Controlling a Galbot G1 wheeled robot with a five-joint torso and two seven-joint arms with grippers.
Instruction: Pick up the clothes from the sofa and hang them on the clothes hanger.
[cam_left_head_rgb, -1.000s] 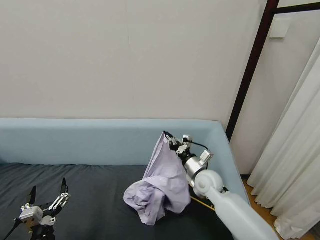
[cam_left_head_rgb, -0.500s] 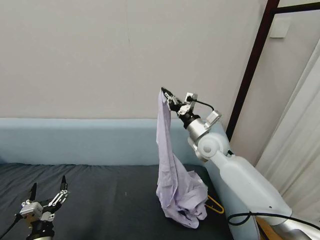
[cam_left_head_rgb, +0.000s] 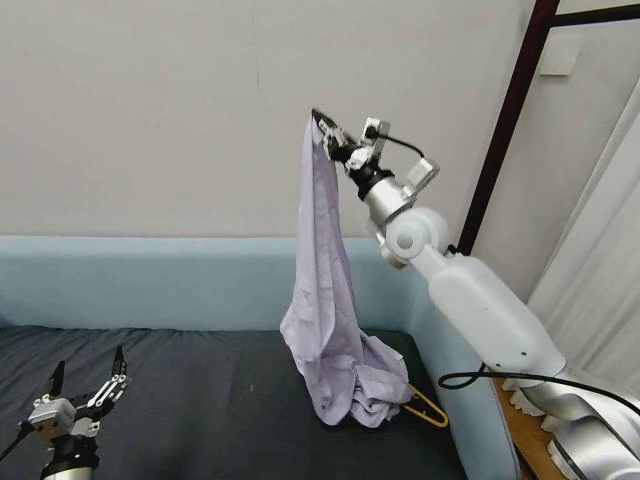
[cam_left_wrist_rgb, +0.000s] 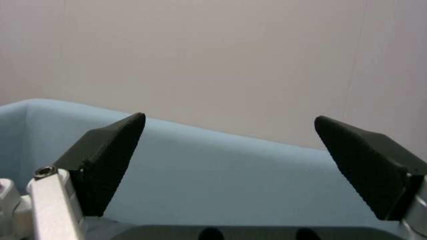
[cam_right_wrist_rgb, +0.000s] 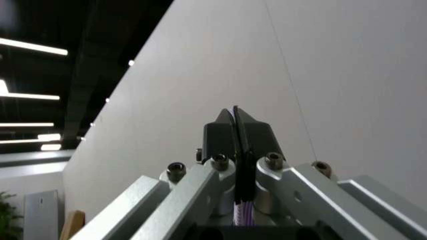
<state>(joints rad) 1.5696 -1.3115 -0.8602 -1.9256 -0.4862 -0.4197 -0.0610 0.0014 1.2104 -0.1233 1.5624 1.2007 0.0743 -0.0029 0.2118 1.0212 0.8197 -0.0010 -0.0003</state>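
Lilac garment (cam_left_head_rgb: 325, 300) hangs from the raised right gripper (cam_left_head_rgb: 322, 125) over the sofa (cam_left_head_rgb: 150, 285).

Low at the left, the left gripper (cam_left_head_rgb: 88, 375) hovers above the dark seat cushion (cam_left_head_rgb: 200, 400), its fingers spread wide and holding nothing. The lilac garment drapes in a long column before the pale blue backrest, with its lower folds bunched on the seat. A yellow hanger (cam_left_head_rgb: 432, 412) pokes out from beneath them. At the top, the right gripper pinches the cloth between pressed-together fingers, high against the wall (cam_left_head_rgb: 150, 110).

Head view overlooks sofa (cam_left_head_rgb: 150, 285), both wrist views face wall (cam_left_wrist_rgb: 200, 50)
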